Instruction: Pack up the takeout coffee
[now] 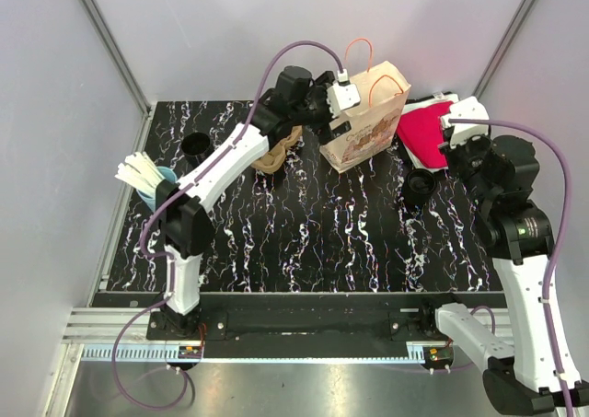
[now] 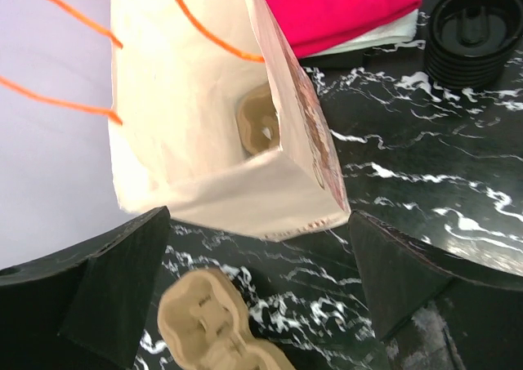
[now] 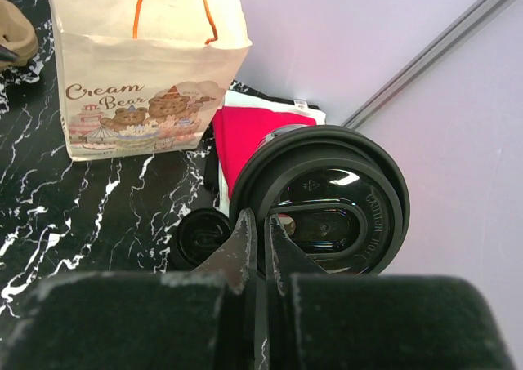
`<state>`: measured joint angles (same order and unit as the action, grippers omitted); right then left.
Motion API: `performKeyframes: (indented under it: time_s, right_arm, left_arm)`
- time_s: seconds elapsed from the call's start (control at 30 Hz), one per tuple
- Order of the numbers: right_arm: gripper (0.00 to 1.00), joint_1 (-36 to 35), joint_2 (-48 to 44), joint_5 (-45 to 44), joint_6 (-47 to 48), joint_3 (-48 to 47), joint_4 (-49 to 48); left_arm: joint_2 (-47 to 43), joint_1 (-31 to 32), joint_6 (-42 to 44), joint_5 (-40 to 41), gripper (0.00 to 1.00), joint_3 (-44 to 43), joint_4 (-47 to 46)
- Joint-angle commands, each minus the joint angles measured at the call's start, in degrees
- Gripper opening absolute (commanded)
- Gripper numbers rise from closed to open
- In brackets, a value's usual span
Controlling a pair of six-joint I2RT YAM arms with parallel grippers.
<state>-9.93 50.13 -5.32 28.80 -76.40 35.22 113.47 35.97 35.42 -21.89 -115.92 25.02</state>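
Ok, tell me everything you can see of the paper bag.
The paper bag is pale kraft paper with two orange cord handles and a "Cream Bear" cartoon print on its front. It stands upright at the table's back, mouth open, a tan moulded piece visible inside. The folded pink cloth lies beside it; contact unclear.

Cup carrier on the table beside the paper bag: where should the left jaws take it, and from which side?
Probably from above, across the narrower middle between its rounded ends. The cup carrier lies flat on the table by the paper bag, and the left gripper stands open above it, wide enough to straddle that middle.
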Motion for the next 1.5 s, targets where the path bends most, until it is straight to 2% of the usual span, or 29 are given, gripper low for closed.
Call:
performKeyframes:
  time_s: [0.0,0.33,0.8,0.9,0.93,1.0,1.03,1.1,1.13,1.2,1.23,1.33,1.37,1.47]
  right_arm:
    - [0.00,1.49,-1.26,2.07,-2.08,-0.24,-3.85]
    - [0.00,2.90,-1.09,4.35,-2.87,1.08,-4.55]
    - [0.00,3.43,-1.35,5.23,-3.83,0.73,-4.37]
    - [0.00,3.52,-1.61,5.23,-3.92,0.90,-4.20]
    - [0.00,3.52,-1.61,5.15,-3.92,0.90,-4.28]
    - [0.00,3.43,-1.53,6.64,-4.10,0.99,-4.20]
    - [0.00,3.52,-1.53,6.73,-4.10,0.99,-4.20]
    - [0.00,3.52,-1.44,6.99,-4.19,0.90,-4.28]
    - [0.00,3.52,-1.44,7.08,-4.27,0.90,-4.28]
    - [0.00,3.52,-1.18,7.17,-4.36,0.73,-4.28]
    - [0.00,3.52,-1.17,7.08,-4.36,0.64,-4.20]
    - [0.00,3.52,-1.00,6.73,-4.54,0.11,-4.20]
    - [0.00,3.52,-0.82,6.55,-4.80,-0.32,-4.20]
    - [0.00,3.52,-0.03,5.85,-5.33,-1.38,-4.11]
  left_arm:
    - [2.19,0.95,2.81,0.53,0.99,-4.66,-8.04]
    - [5.27,2.44,5.80,-4.74,0.99,-8.10,-6.65]
    - [10.19,4.55,7.03,3.52,0.99,-9.24,-9.90]
    - [10.54,4.46,7.21,4.57,0.96,-9.41,-10.25]
    - [10.54,4.55,7.21,5.10,0.88,-9.33,-10.42]
    - [10.63,4.46,7.21,5.10,0.80,-9.32,-10.60]
    - [10.63,4.55,7.21,5.28,0.72,-9.33,-10.69]
    - [10.63,4.55,7.21,5.19,0.63,-9.33,-10.69]
    - [10.54,4.55,7.12,5.10,0.54,-9.33,-10.60]
    - [10.54,4.64,7.12,5.10,0.46,-9.32,-10.43]
    - [10.46,4.73,7.12,5.10,0.37,-9.33,-10.25]
    - [10.37,4.81,7.12,5.01,0.24,-9.24,-9.38]
    - [10.28,4.82,7.21,5.01,0.15,-9.24,-9.28]
    - [9.84,4.90,7.21,5.10,0.01,-9.06,-7.97]
